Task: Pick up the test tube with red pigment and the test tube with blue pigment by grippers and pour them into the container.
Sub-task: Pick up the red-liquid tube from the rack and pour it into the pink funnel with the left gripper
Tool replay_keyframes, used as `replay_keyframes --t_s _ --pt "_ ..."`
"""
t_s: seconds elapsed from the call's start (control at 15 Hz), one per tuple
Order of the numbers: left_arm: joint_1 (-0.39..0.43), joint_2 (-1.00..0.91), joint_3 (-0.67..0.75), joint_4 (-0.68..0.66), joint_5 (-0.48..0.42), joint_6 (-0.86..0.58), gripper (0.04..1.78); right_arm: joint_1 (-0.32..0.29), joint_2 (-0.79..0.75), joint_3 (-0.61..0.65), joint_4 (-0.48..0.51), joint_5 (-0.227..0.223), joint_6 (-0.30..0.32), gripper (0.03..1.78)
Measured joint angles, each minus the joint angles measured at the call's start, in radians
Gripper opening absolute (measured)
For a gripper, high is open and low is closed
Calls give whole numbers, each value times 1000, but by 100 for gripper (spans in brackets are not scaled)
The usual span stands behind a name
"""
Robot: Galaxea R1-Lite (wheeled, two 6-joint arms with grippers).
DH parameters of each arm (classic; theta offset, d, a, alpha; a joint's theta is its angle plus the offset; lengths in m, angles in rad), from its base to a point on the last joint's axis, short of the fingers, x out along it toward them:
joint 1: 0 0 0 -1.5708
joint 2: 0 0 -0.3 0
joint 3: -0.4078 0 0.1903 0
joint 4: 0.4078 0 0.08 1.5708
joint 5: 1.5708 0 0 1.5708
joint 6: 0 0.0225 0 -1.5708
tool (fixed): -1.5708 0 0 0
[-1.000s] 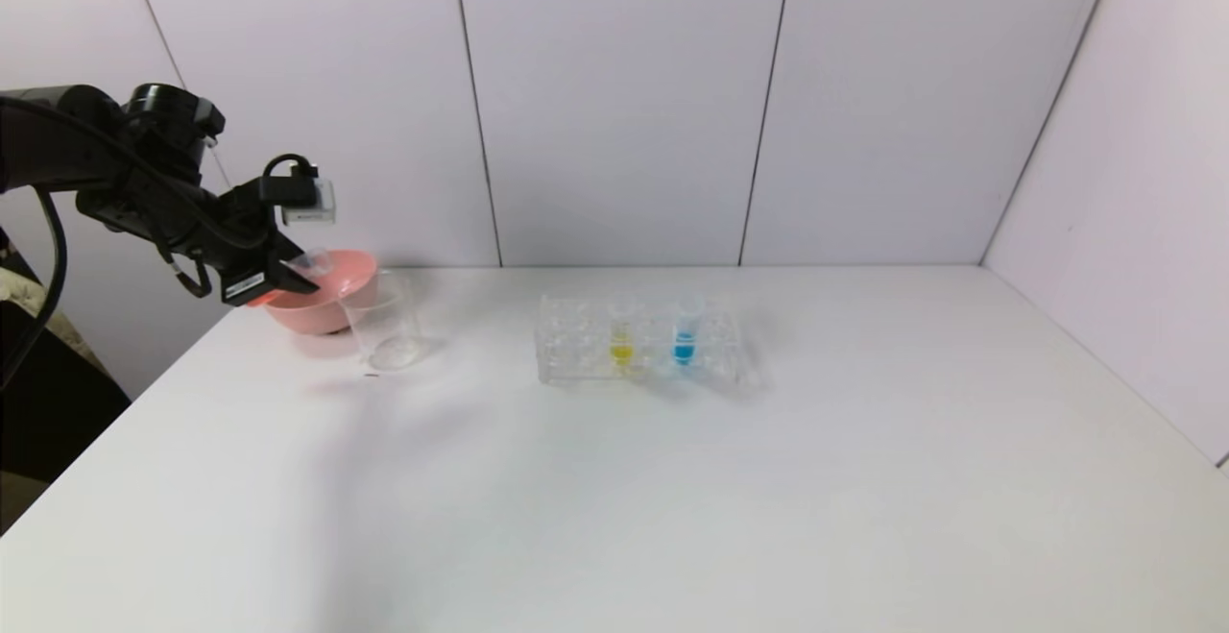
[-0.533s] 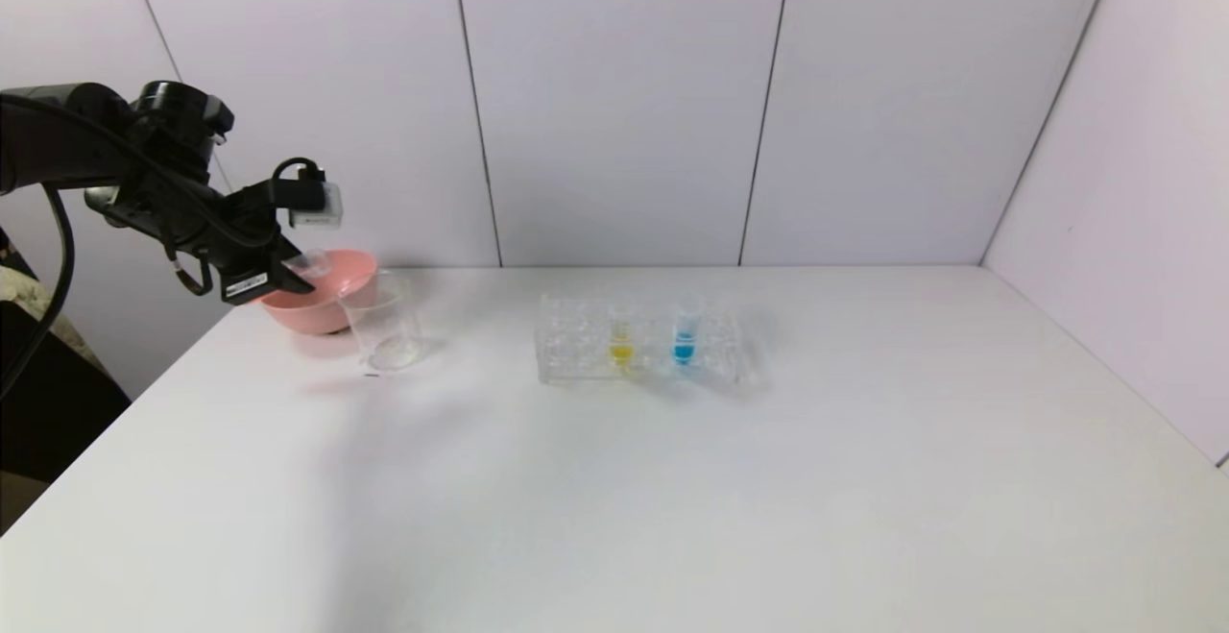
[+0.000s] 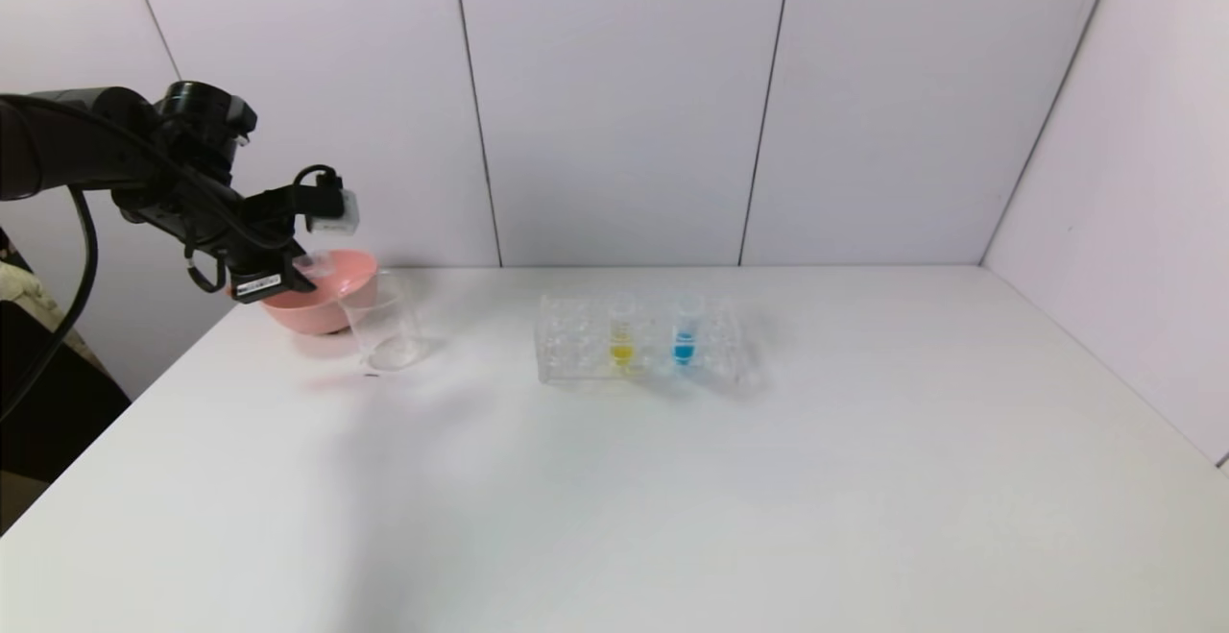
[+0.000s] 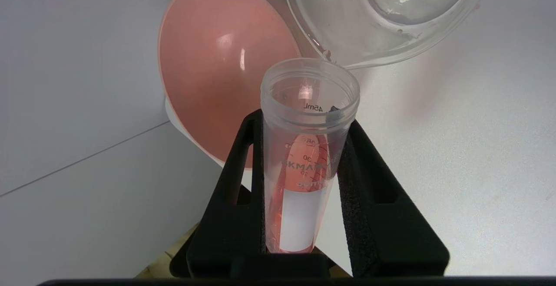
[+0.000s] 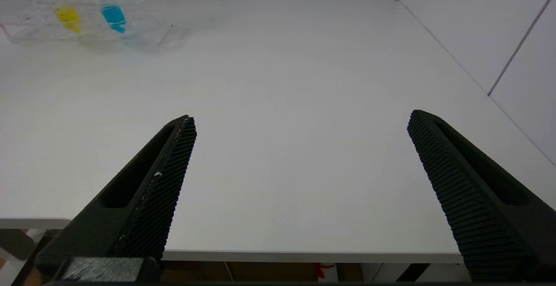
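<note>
My left gripper [image 3: 296, 275] is shut on the test tube with red pigment [image 4: 304, 160], a clear graduated tube streaked with orange-red liquid. It holds the tube tilted in the air at the far left, over the pink bowl's near side. The open mouth points toward the container's rim [image 4: 391, 56], just short of it. The container [image 3: 384, 321] is a clear beaker and looks nearly empty. The test tube with blue pigment [image 3: 684, 333] stands upright in the clear rack [image 3: 576, 350] and also shows in the right wrist view [image 5: 112, 14]. My right gripper [image 5: 302, 121] is open and empty above the table's front edge, outside the head view.
A pink bowl [image 3: 326, 306] sits behind and left of the beaker, touching it or nearly so; it also shows in the left wrist view [image 4: 213, 82]. A tube with yellow liquid [image 3: 621, 337] stands in the rack left of the blue one. White walls close the back and right.
My left arm has shifted a little to the right, toward the beaker, with the red tube still held. The rack, the beaker and the bowl have not moved.
</note>
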Motion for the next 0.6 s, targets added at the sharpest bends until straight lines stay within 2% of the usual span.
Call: replay_keyframes --t_s 0.6 --pt "-42 12 0 -31 93 5 51 0 0 0 0 0 0 177"
